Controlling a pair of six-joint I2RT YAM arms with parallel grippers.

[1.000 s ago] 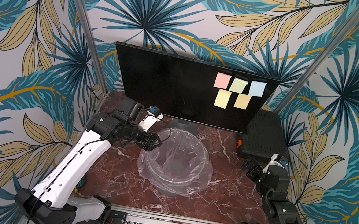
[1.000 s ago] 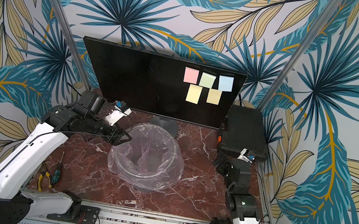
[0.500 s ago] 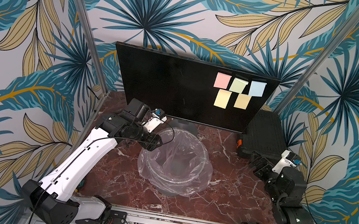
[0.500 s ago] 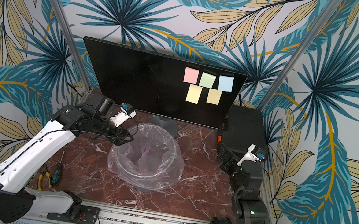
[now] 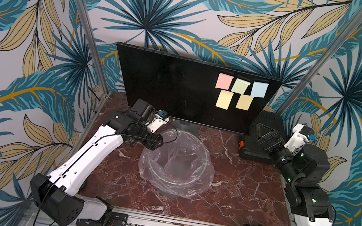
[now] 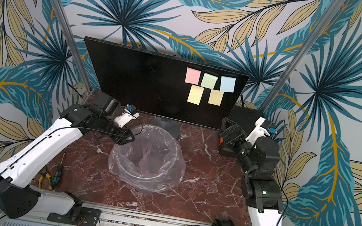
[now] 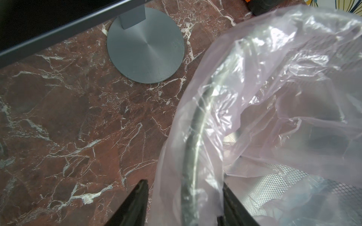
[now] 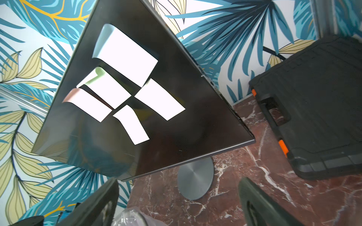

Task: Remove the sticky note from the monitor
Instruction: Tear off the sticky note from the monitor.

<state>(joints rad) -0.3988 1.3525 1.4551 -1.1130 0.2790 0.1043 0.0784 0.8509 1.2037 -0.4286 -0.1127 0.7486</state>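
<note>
Left pincer (image 7: 184, 183): spread. Its two black fingers (image 7: 137, 201) stand on either side of the bin's rim, one over the bench and one over the inside of the bag.
Right pincer (image 8: 179, 179): spread wide and empty, raised in front of the black case and facing the monitor's screen.
Bin (image 5: 176, 165): round, of metal mesh, lined with a clear plastic bag. It stands in the middle of the bench, just in front of the stand base (image 7: 146, 47).
Monitor (image 5: 174, 85): upright at the back of the bench, screen black, on the round grey base.
Sticky notes (image 5: 240, 86): five, all on the upper right part of the screen. Pink, green and blue make a row, with two yellow ones below. Some edges curl away from the glass.
Black case (image 5: 264, 127): ribbed, with orange latches, lying just to the right of the monitor.
Bench (image 5: 236, 190): red-brown marble pattern.
Hand tools (image 6: 50, 176): near the left arm's base, seen in a top view.
</note>
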